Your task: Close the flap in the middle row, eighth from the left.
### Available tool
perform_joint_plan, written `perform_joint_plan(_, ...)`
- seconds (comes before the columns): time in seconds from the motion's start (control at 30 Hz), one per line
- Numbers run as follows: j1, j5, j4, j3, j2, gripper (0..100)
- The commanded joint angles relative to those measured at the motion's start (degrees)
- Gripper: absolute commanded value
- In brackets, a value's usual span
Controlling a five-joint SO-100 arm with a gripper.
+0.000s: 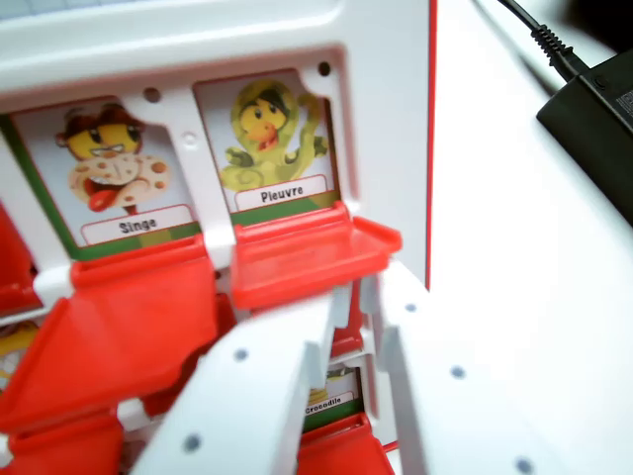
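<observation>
At the wrist view's far left, a red flap [12, 259] shows only as a sliver beside the white board [386, 119], a plastic game frame with pictured windows. Next comes the "Singe" card [111, 170], a cartoon monkey on a pale ground with a green border, its window uncovered. Below it a wide red flap [124, 327] lies tipped down toward the camera, hinged at the card's lower edge. Right of the monkey sits the "Pieuvre" card [269, 139], a yellow-green octopus, also uncovered. Its flap [307, 252], the last one before the board's right edge, hangs folded outward and nearly flat, with a small red tab at its right end. The gripper [358, 322] rises from the bottom of the frame just under that flap: two white fingers, the left one [259, 381] broad and the right one [435, 396] narrower, stand a little apart with nothing between them, their tips touching or almost touching the flap's underside. In the gap between them a "Crocodile" label [328, 404] peeks out from the row below. A thin red strip [431, 139] edges the board, then comes a white table [524, 257]. At the upper right lies a black box [593, 119] with a cable [534, 35].
</observation>
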Motion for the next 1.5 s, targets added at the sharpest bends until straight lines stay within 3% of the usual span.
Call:
perform_joint_plan(0.0,-0.6,-0.62,1.7,-1.4,6.2,0)
perform_joint_plan(0.33,0.8,-1.76,0.0,27.2,30.8,0)
perform_joint_plan(0.6,0.7,-2.72,6.2,51.7,62.1,0)
perform_joint_plan(0.67,-0.2,-2.55,8.0,57.8,71.1,0)
perform_joint_plan(0.7,-1.2,-1.58,8.2,60.0,74.9,0)
perform_joint_plan(0.87,-10.4,1.67,16.3,62.1,85.8,0)
perform_joint_plan(1.03,-18.5,3.34,20.0,59.7,89.6,0)
perform_joint_plan(1.2,-21.6,2.81,21.1,58.2,90.1,0)
perform_joint_plan(1.33,-23.6,4.13,24.6,56.2,91.5,0)
perform_joint_plan(1.47,-24.3,4.04,25.3,55.5,91.2,0)
